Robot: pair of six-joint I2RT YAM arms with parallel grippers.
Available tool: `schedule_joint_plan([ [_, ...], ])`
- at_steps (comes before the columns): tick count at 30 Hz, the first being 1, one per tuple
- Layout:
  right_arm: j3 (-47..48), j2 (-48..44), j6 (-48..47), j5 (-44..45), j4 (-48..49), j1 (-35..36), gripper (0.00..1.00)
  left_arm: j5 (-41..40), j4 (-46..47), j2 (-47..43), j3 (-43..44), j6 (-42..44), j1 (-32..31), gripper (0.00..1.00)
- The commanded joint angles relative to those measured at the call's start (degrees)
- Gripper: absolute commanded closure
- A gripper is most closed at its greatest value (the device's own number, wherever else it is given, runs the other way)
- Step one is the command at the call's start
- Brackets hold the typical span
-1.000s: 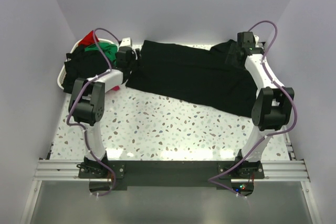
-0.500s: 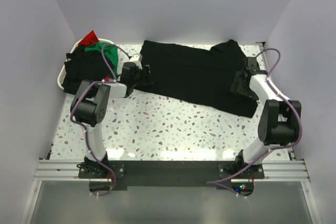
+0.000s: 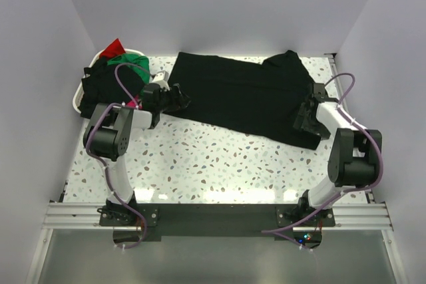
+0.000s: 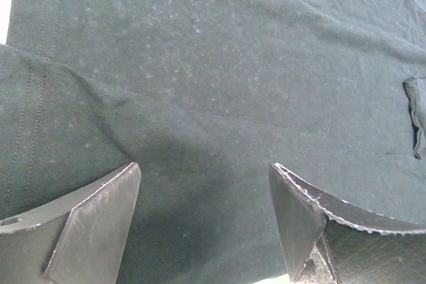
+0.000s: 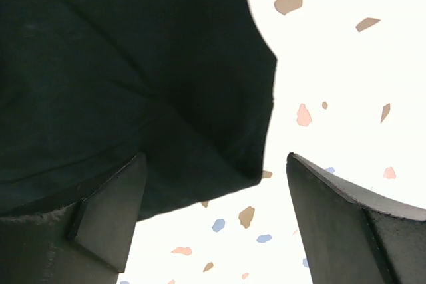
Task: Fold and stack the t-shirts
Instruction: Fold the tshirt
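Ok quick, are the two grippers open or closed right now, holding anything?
Left gripper: open, empty, over the black shirt.
Right gripper: open, empty, at the shirt's edge.

At the far left corner you'll see a white basket (image 3: 76, 102). It sits on a white table (image 3: 219, 164) flecked with brown, grey and blue. Along the near edge you have aluminium rails (image 3: 73, 215) crossed by a black plate (image 3: 219, 217). Pale walls (image 3: 219, 4) enclose left, far and right.

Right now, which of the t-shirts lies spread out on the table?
The large black t-shirt across the far side of the table. The other t-shirts, green, red and black, are heaped in the white basket at the far left.
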Motion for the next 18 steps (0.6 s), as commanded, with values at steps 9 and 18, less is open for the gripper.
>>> schedule_joint_plan([
  [9,-1.74,3.22,2.58,6.58,-3.89,-0.32,0.12,-3.95,-3.66,-2.51,-2.19,1.33,1.49,0.16],
  [18,-1.13,4.01,3.55,11.51,-7.06,-0.23,0.11,-4.57,-3.49,-4.8,-3.33,1.68,1.4,0.16],
])
